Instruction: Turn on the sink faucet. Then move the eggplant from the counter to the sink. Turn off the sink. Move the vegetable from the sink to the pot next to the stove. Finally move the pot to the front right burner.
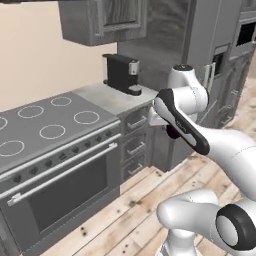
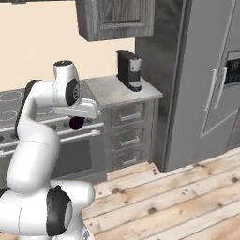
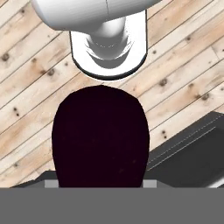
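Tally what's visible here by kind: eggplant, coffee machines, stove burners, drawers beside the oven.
Eggplant: 1, held in the claw
Coffee machine: 1
Burners: 6 visible
Drawers: 3
Total: 11

Arm (image 1: 200,135): glossy white rounded shells, segment after segment, fat and smooth. Dark, near-black rings and bands at joints; one long black strip along a link seen from left base. Rounded white cap with dark top at upper joint. Base (image 2: 42,211) white, bulbous, black ring joint
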You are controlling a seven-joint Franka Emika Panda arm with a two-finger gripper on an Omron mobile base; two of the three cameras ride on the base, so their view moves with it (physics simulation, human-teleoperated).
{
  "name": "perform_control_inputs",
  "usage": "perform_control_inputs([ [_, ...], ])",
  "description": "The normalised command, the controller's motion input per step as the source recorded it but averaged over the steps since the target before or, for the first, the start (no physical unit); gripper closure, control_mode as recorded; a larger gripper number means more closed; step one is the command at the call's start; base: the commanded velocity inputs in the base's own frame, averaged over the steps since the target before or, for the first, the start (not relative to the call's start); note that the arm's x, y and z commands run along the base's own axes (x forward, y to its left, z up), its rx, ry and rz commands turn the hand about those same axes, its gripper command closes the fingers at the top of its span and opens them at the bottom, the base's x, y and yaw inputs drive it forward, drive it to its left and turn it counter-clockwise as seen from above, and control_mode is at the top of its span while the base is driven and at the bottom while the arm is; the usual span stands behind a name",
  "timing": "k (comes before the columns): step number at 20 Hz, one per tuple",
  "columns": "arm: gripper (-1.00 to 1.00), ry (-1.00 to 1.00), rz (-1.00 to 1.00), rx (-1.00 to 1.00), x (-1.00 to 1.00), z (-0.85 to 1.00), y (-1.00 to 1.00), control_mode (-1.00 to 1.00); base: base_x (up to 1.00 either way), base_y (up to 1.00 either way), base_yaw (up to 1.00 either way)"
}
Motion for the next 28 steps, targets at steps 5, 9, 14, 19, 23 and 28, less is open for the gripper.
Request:
perform_control_inputs([
  [5,1.00,0.00,0.00,0.00,0.00,0.00,0.00,1.00,-0.02,0.21,0.52],
  [9,1.00,0.00,0.00,0.00,0.00,0.00,0.00,1.00,0.00,0.20,0.50],
  [14,1.00,0.00,0.00,0.00,0.00,0.00,0.00,1.00,0.00,0.11,0.28],
  [19,1.00,0.00,0.00,0.00,0.00,0.00,0.00,1.00,0.04,0.14,0.00],
  [23,1.00,0.00,0.00,0.00,0.00,0.00,0.00,1.00,0.18,0.31,0.00],
  [28,1.00,0.00,0.00,0.00,0.00,0.00,0.00,1.00,0.17,0.41,0.00],
])
